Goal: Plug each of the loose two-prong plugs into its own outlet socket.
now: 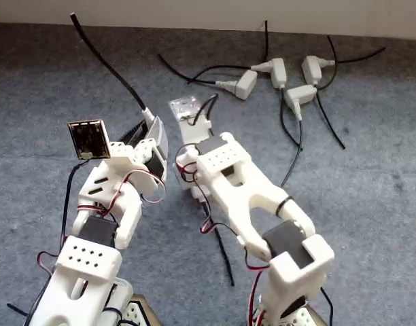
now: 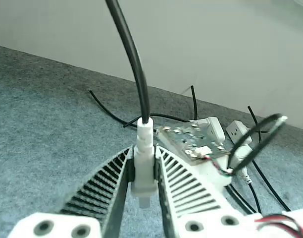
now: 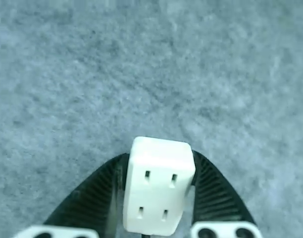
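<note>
**Plug and socket both gripped, mating faces not yet opposed**

The left gripper [image 2: 144, 151] pinches a white two-prong plug [image 2: 144, 171] at the centre of the left wrist view. Its black cord [image 2: 134, 64] climbs to the top edge. The right gripper [image 3: 159, 158] is clamped on a white outlet socket [image 3: 159, 186] at the lower centre of its own view, over grey carpet [image 3: 92, 74].

The plug's long axis runs up and down the frame, in line with the cord. The cord end points to the top and the mating end to the bottom, back between the jaws toward the wrist. I cannot make out the prongs. In the high view the plug [image 1: 148, 117] slants, with the cord leaving toward the upper left. The socket's long axis also runs up and down its frame, and its face with 4 slots looks back at its own camera.

Likely trouble:
- With the mating end buried between the jaws, the prongs may never reach the slots.
- The stiff cord could lever the plug round in the grip.
- A skewed approach could bend the prongs or push the socket out of its hold.
</note>
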You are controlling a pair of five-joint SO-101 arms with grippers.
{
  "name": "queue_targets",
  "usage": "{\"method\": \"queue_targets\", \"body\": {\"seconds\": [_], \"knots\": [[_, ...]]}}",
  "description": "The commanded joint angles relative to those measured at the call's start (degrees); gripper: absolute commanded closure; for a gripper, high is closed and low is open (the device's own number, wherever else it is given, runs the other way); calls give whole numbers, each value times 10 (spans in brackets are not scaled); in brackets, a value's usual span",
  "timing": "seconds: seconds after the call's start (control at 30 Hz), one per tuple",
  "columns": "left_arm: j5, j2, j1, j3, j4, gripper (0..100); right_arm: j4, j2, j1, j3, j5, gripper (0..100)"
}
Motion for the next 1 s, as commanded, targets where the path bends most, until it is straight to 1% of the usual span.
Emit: {"method": "queue_targets", "body": {"seconds": [0.0,0.13,0.27,0.3,0.37,0.43,0.5,0.57,0.7,0.87,0.97], "knots": [[-5,0,7,-3,-14,995,0,57,14,-80,96,901],[-5,0,7,-3,-14,995,0,101,26,-151,210,901],[-5,0,0,-3,-14,995,0,123,21,-194,338,901],[-4,0,-7,-3,-14,995,0,128,17,-197,364,901],[-3,0,-16,-5,-14,995,0,135,17,-196,385,901],[-3,0,-19,-6,-14,995,0,139,21,-198,382,899],[-3,0,-17,-6,-14,995,0,139,33,-199,347,868],[-3,0,-17,-6,-14,995,0,138,44,-200,311,804],[-3,0,-20,-6,-14,995,0,138,62,-201,302,695],[-3,0,-20,-6,-14,995,0,128,83,-201,295,683],[-4,0,-21,-7,-15,995,0,90,121,-201,270,682]]}}
